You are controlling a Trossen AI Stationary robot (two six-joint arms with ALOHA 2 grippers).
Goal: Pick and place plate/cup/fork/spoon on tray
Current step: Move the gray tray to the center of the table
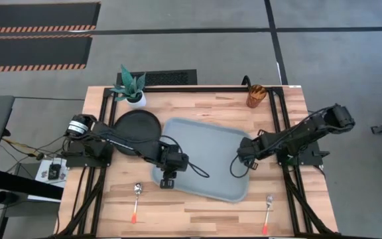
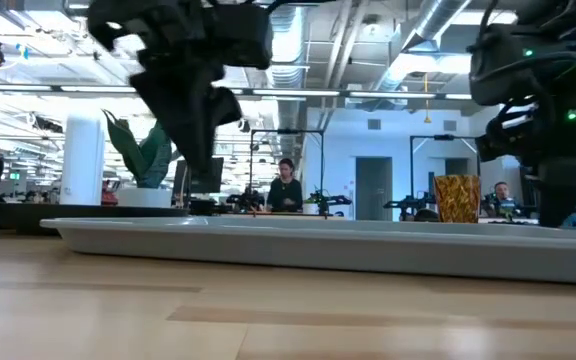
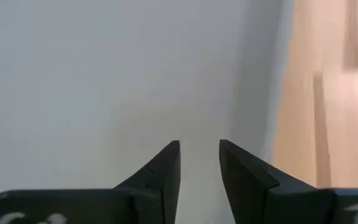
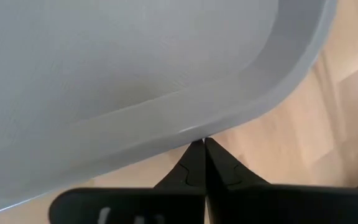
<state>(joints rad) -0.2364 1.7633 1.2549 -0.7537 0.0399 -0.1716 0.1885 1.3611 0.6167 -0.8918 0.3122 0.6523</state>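
The pale grey-blue tray [image 1: 204, 156] lies flat in the middle of the table. The black plate [image 1: 136, 126] lies on the table by the tray's far left corner, partly under my left arm. The amber cup [image 1: 255, 96] stands near the far edge. The spoon [image 1: 136, 199] lies at the near left and the fork [image 1: 268, 214] at the near right. My left gripper [image 1: 168, 180] is open and empty above the tray's near left part [image 3: 104, 74]. My right gripper [image 1: 244, 160] is shut and empty above the tray's right rim [image 4: 229, 121].
A white pot with a green plant [image 1: 132, 89] stands at the far left, behind the plate. Black frame rails [image 1: 278, 126] run along the table's left, right and far sides. Bare wood shows along the near edge between spoon and fork.
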